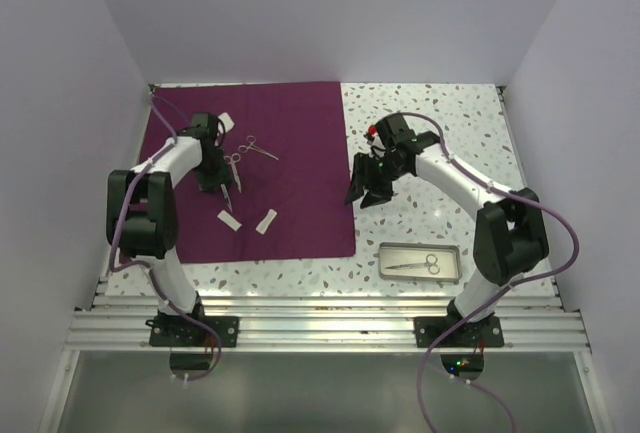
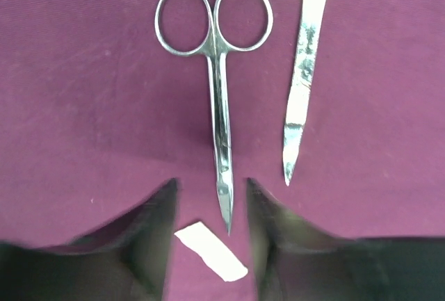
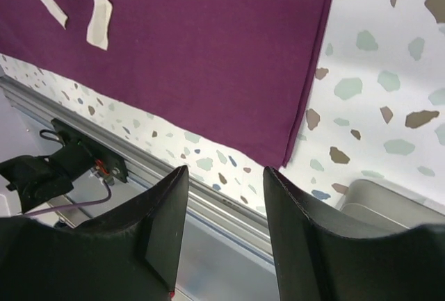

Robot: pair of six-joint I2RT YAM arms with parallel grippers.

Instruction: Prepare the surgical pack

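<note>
The plum-purple cloth (image 1: 290,193) lies flat on the left of the table. Three silver scissor-like instruments (image 1: 258,147) lie on it; in the left wrist view one (image 2: 219,106) points its tip between my fingers and another lies to its right. My left gripper (image 1: 222,185) (image 2: 211,197) is open just above the cloth, holding nothing, with a white gauze pad (image 2: 211,252) under it. One more gauze pad lies near the front. My right gripper (image 1: 365,191) (image 3: 226,176) is open and empty by the cloth's right edge (image 3: 208,51).
The small steel tray (image 1: 445,253) sits on the speckled table at the front right with one pair of scissors (image 1: 420,264) in it; its corner shows in the right wrist view (image 3: 389,200). Another white pad (image 1: 226,121) lies behind the left wrist. White walls enclose the table.
</note>
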